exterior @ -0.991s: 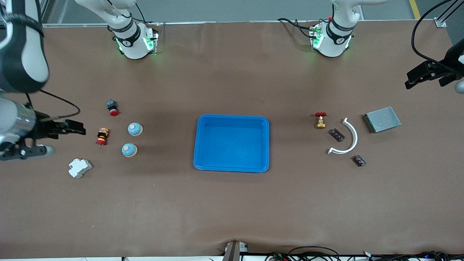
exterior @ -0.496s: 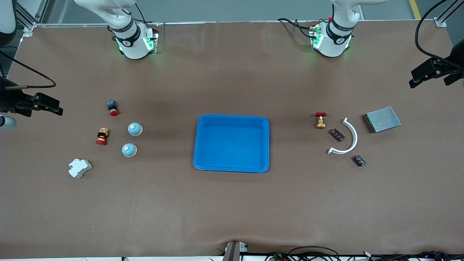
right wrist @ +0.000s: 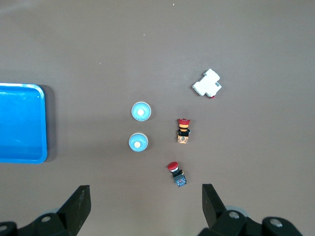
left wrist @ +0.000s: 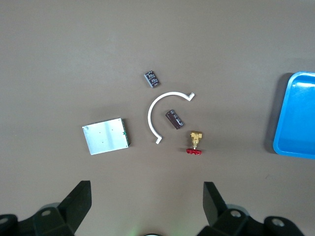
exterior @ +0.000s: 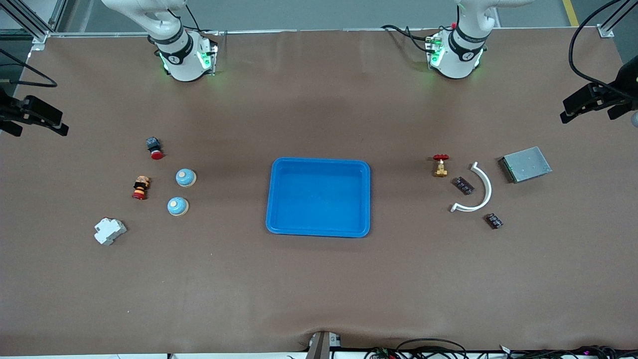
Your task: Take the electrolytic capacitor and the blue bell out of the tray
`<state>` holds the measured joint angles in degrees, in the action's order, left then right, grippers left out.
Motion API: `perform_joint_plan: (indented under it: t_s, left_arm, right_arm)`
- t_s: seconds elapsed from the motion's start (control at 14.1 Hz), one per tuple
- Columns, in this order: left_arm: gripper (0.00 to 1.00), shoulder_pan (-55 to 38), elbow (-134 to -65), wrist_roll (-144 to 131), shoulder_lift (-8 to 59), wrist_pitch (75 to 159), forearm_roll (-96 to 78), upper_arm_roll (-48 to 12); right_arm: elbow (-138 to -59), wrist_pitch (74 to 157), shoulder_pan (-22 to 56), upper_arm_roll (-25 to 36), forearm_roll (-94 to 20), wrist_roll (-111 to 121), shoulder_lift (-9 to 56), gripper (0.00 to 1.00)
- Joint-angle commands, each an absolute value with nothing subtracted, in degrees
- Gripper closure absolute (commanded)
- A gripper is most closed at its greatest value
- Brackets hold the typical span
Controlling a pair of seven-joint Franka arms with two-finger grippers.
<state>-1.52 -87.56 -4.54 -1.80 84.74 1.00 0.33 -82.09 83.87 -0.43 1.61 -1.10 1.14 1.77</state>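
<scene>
Two blue dome bells (exterior: 185, 177) (exterior: 177, 206) sit side by side toward the right arm's end of the table; the right wrist view shows the same bells (right wrist: 141, 111) (right wrist: 138, 142). Two small dark capacitors (exterior: 463, 185) (exterior: 494, 220) lie toward the left arm's end, also seen as capacitors (left wrist: 173, 119) (left wrist: 152, 79) in the left wrist view. A blue tray (exterior: 319, 232) stands mid-table, nothing in it. My right gripper (exterior: 41, 128) (right wrist: 145, 189) hovers open over its table end. My left gripper (exterior: 583, 117) (left wrist: 146, 187) hangs open over the other end. Neither holds anything.
Beside the bells lie two red-capped push buttons (exterior: 154, 147) (exterior: 140, 187) and a white breaker (exterior: 110, 231). By the capacitors are a white curved strip (exterior: 479, 192), a brass valve with a red handle (exterior: 440, 165) and a grey metal plate (exterior: 526, 164).
The right arm has swung away from beside the bells, toward the table's edge and its base end. The left gripper has hardly shifted. Nothing on the table moved.
</scene>
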Motion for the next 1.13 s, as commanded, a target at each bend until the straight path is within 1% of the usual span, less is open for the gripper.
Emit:
perform_joint_plan:
  t_s: [0.0, 0.28, 0.57, 1.06]
  left_arm:
    - [0.00, -1.4, -86.8, -3.8, -1.8, 84.1, 1.4, 0.1]
    - [0.00, -1.9, -86.8, -4.2, -1.7, 84.1, 1.5, 0.0]
    - [0.00, -2.0, -86.7, -4.2, -1.8, 84.1, 1.2, -0.1]
    - [0.00, -1.8, -86.8, -4.1, -1.8, 83.5, 1.2, 0.0]
  right_arm:
    - [-82.6, 83.8, -1.2, 1.1, -1.9, 0.1, 1.0, 0.00]
    - [-82.4, 84.6, -2.0, 0.7, -1.9, 0.2, 1.1, 0.00]
    - [-82.6, 88.1, -1.9, 0.7, -1.9, 0.3, 1.2, 0.00]
    - [-82.6, 87.5, -1.9, 0.7, -1.9, -0.5, 1.3, 0.00]
